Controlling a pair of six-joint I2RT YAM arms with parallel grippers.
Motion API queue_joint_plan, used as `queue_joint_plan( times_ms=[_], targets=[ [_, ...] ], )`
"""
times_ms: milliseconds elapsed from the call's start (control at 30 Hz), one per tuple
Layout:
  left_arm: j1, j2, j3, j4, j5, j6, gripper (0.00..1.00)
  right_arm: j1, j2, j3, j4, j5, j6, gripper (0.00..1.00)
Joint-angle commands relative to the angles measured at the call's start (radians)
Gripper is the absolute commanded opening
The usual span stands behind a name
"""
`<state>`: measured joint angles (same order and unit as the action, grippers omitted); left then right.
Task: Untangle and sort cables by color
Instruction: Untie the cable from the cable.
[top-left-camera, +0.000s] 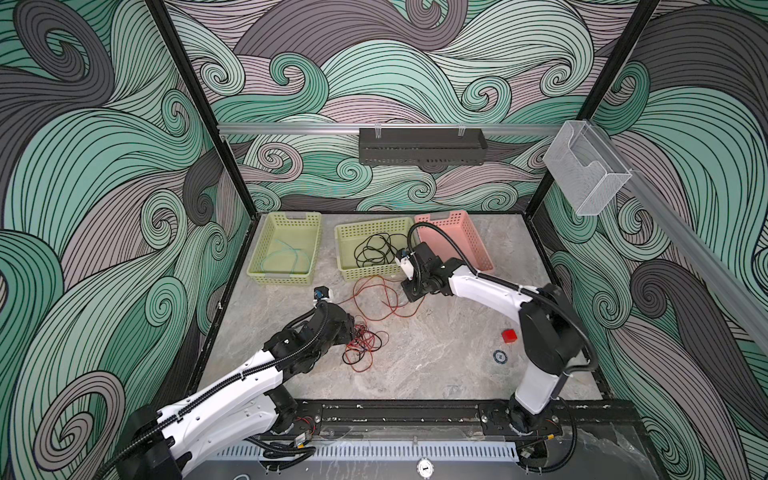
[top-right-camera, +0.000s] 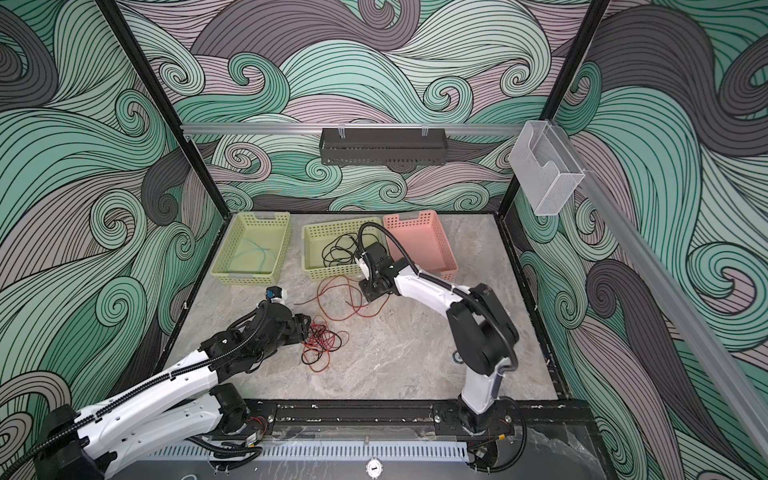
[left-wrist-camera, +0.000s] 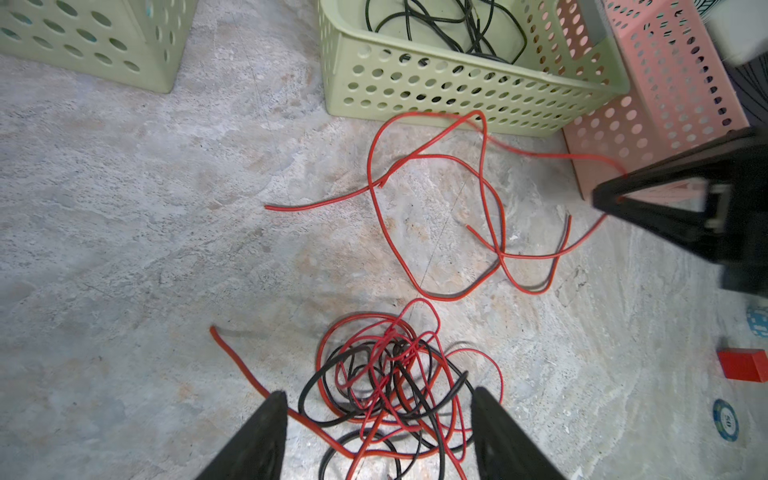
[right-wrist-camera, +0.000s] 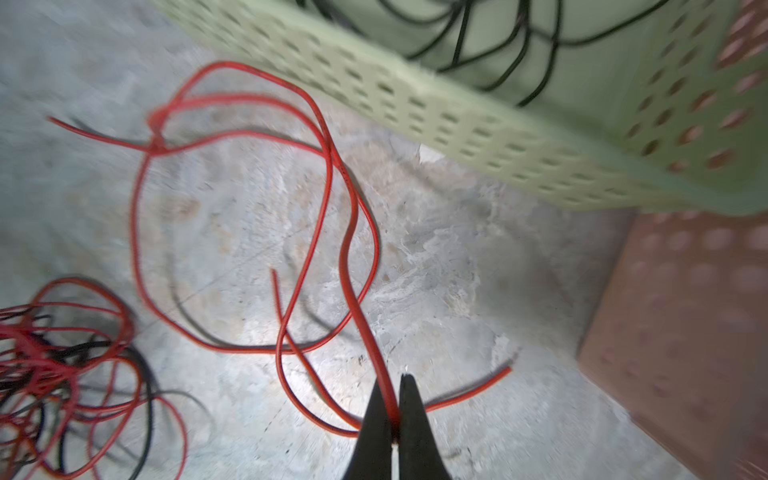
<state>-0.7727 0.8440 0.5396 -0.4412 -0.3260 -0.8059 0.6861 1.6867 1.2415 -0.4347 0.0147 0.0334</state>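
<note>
Mottled grey tabletop (top-left-camera: 415, 374) looked stone-like, matt, slightly rough. Both green basket (left-wrist-camera: 457, 95) and pink basket (left-wrist-camera: 665, 91) were perforated plastic, smooth, with dull sheen. Thin red cable (right-wrist-camera: 330, 174) had smooth, faintly glossy insulation. Silver-grey wall holder (top-left-camera: 582, 174) was metal mesh; rail (top-left-camera: 291, 129) looked like brushed metal.

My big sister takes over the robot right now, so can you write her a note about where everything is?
The right claw is shut on the loose red cable, in front of the baskets.
The left claw is open, over the red-and-black tangle.
Done: teal cable in the left green basket, black cables in the middle green basket.
Left: the loose red cable, then separating the tangle. The pink basket looks empty.
</note>
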Motion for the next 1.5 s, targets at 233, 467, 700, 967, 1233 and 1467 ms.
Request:
queue_joint_plan(
  times_ms=[233, 467, 700, 967, 1233, 1467],
  targets=[
    [0.007, -0.043, 0.054, -0.021, -0.034, 0.009, 0.68, 0.019, -0.422, 0.050, 0.119, 0.182, -0.014, 0.00],
    [0.008, -0.059, 0.037, -0.009, -0.024, -0.008, 0.68, 0.016, -0.512, 0.223, 0.216, 0.279, -0.074, 0.00],
    [0.008, -0.057, 0.049, -0.001, -0.011, -0.012, 0.68, -0.089, -0.443, 0.445, 0.216, 0.274, -0.050, 0.00],
    [0.008, -0.065, 0.051, -0.010, -0.010, -0.013, 0.68, -0.120, -0.340, 0.708, 0.170, 0.241, -0.068, 0.00],
    [0.007, -0.059, 0.063, -0.007, -0.004, -0.006, 0.68, -0.252, -0.216, 0.965, 0.097, 0.263, -0.073, 0.00],
    [0.007, -0.041, 0.065, 0.012, -0.001, -0.001, 0.68, -0.261, -0.111, 1.228, 0.035, 0.225, -0.092, 0.00]
  ],
)
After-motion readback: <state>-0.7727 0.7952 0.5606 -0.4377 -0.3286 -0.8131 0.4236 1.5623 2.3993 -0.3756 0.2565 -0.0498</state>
